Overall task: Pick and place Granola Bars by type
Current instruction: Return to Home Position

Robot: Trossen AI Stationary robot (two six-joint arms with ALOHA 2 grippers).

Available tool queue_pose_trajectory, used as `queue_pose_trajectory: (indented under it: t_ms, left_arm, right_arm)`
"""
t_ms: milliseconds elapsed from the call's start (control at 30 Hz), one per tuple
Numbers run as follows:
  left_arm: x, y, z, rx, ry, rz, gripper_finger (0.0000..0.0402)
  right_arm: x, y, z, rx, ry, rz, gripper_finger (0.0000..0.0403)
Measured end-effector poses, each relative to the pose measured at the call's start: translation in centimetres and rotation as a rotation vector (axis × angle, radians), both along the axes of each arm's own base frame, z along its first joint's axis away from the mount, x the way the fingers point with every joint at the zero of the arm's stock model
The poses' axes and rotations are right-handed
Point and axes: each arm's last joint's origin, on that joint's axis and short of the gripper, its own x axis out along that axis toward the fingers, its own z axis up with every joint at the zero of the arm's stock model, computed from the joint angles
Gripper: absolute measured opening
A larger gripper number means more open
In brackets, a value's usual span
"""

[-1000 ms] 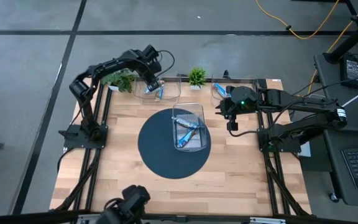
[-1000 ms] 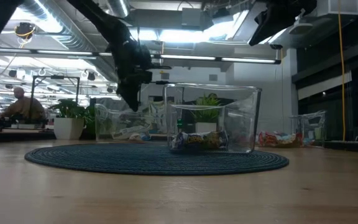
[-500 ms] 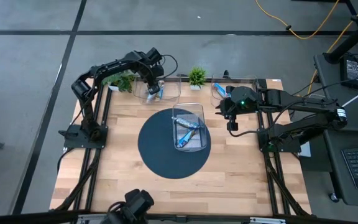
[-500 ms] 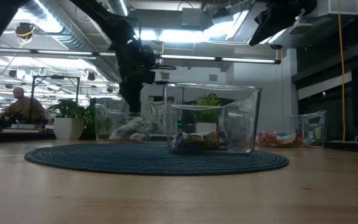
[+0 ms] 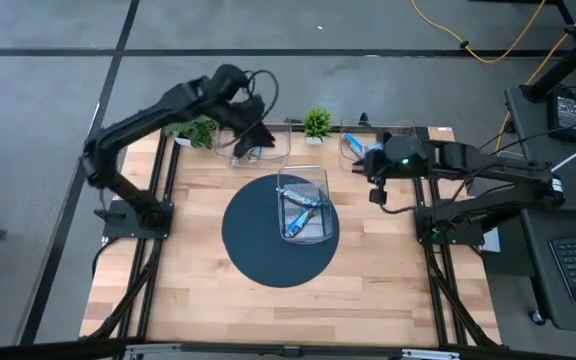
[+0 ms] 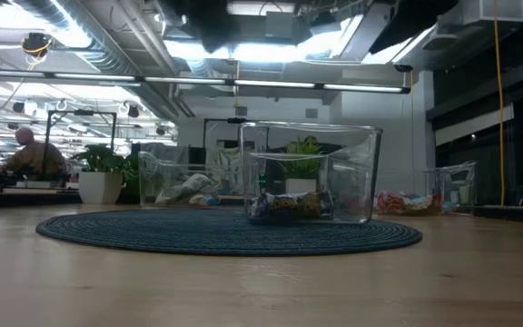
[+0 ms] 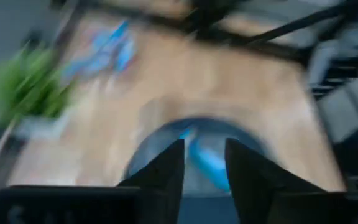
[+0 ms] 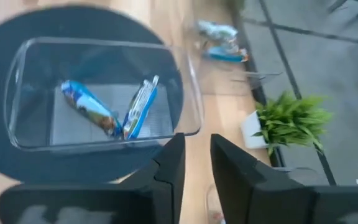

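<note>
Granola bars in blue wrappers (image 8: 89, 107) are binned. Left hand (image 7: 204, 143) and right hand (image 8: 197, 138) both released; left, over the far-edge clear plastic bin (image 5: 280, 152), is well above its wall.

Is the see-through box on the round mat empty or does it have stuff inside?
Not empty: the clear bin holds two blue granola bars lying on its floor.

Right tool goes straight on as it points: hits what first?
Right tool likely meets bare table just beside the clear bin; depth unclear, it might clip that bin's wall.
</note>
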Motion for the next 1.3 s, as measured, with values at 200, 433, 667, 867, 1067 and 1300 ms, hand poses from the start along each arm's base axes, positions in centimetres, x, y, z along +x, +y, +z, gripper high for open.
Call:
queue_pose_trajectory:
  t_ms: [200,433,667,867,1067,1300]
  left_arm:
    - [0.1,-7.5,2.1,0.068,-0.215,-0.259,0.0032]
    - [1.7,-13.6,-1.5,-0.062,-0.376,-0.375,0.0001]
    - [1.9,-17.1,-8.0,-0.224,-0.439,-0.399,0.0001]
    - [-1.5,-17.8,-13.6,-0.313,-0.464,-0.242,0.0003]
    - [-7.1,-18.1,-15.8,-0.31,-0.616,-0.055,0.0002]
    - [-12.3,-17.8,-17.7,-0.214,-0.77,0.07,0.0001]
  right_arm:
    - [-3.2,-0.4,2.0,0.027,-0.132,-0.063,0.0024]
    - [-7.4,0.3,1.5,0.095,-0.331,-0.061,0.0011]
    - [-9.3,1.3,-1.3,0.157,-0.551,0.092,0.0011]
    - [-9.6,1.4,-3.1,0.174,-0.576,0.085,0.0005]
    - [-9.5,1.4,-3.3,0.216,-0.569,0.063,0.0012]
    - [-9.5,1.4,-3.3,0.224,-0.571,0.058,0.0005]
